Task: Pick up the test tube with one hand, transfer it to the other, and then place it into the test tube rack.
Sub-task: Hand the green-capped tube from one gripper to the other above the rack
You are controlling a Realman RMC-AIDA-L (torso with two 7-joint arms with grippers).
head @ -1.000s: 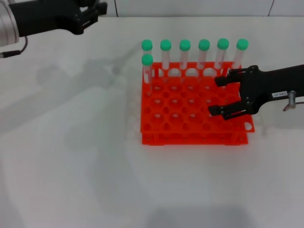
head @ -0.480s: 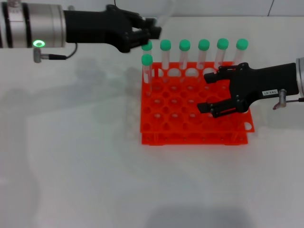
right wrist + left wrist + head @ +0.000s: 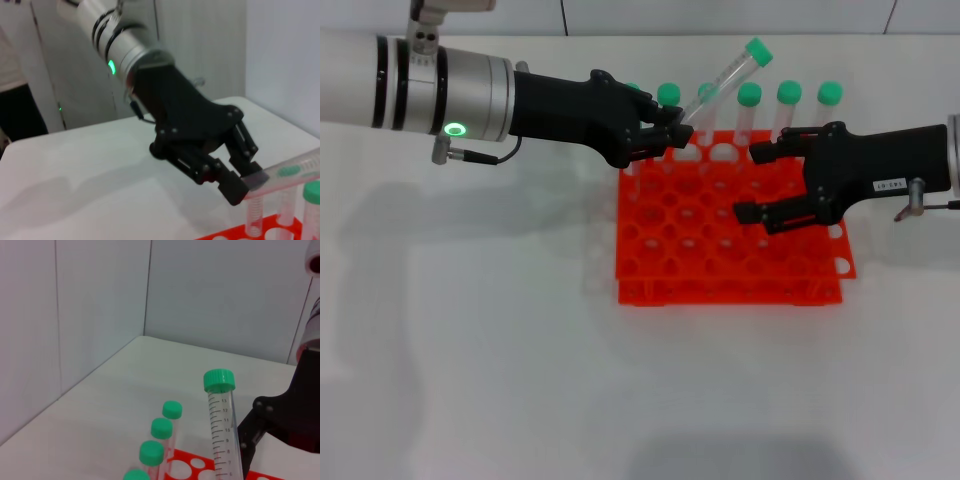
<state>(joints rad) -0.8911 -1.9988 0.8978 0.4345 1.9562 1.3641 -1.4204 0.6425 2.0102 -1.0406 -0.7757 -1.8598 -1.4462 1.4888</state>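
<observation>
My left gripper [image 3: 670,126], on the wrist with the green light, is shut on the lower end of a clear test tube [image 3: 723,80] with a green cap. It holds the tube tilted over the back rows of the orange-red rack [image 3: 720,272]. The right wrist view shows this gripper [image 3: 244,181] clamped on the tube [image 3: 295,172]. The left wrist view shows the tube [image 3: 222,430] close up. My right gripper [image 3: 754,184], with the white label, is open over the rack's right half, just right of and below the tube, not touching it.
Several alike green-capped tubes [image 3: 789,105] stand in the rack's back row, also seen in the left wrist view [image 3: 161,430]. One more stands at the rack's left, behind my left gripper. The rack sits on a white table [image 3: 480,330] with a wall behind.
My left arm has swung in from the far upper left to the rack's back edge, carrying the tube. My right gripper has shifted a little left and stayed open.
</observation>
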